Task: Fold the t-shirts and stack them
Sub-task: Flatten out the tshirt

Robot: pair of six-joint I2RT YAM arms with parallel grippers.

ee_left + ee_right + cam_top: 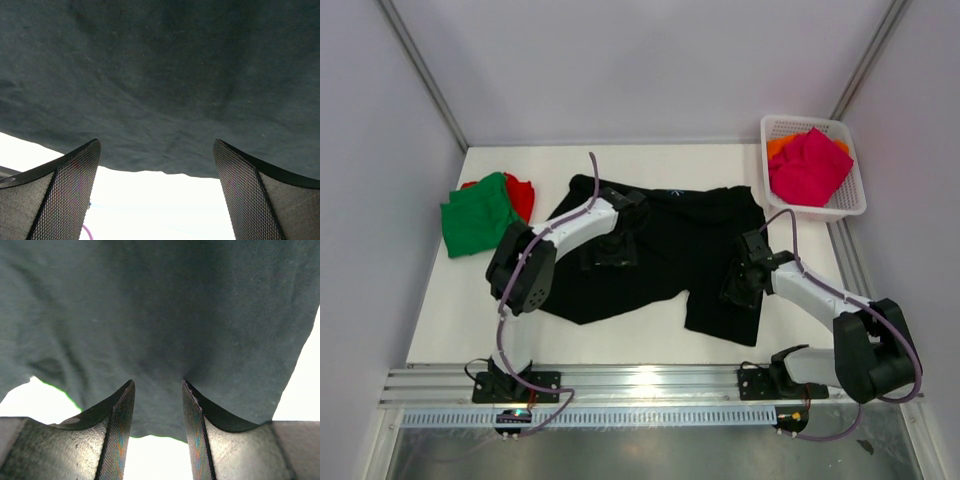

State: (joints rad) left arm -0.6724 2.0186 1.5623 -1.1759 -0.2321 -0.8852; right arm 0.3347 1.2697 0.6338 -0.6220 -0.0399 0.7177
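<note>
Status: roughly 2 of 5 done, judging from the layout.

Done: green tee [475, 215] sits folded on the red tee [523, 193] at the far-left of the table [450, 320]. That's the stack so far. The red one is mostly covered, so I can't vouch for its fold quality.

In progress: black tee [670, 230] is at mid-table, spread out flat. It's the big one, with sleeves out and no fold made yet AFAICT. Both arms are over it.

- L gripper [155, 145]: over the left part of the black tee, near its front hem. Jaws are wide apart with nothing between them, just cloth beyond and bare table under the hem.
- R gripper [157, 382]: over the right part, at the near hem. Jaws are part-way apart with a narrow gap showing. Black cloth and bare table show through the gap, but no fold is nipped; it's just the shirt beyond.

Not started: pink tee [810, 165] and orange tee [780, 146] are bunched in the white basket [853, 205] at the back-right corner, pink on top and orange mostly hidden.

Left to do: fold the black tee and put it on the stack, then pull, flatten, fold and stack pink and orange. My guess is the black one takes more passes than the rest, given its size vs the arms' reach.
</note>
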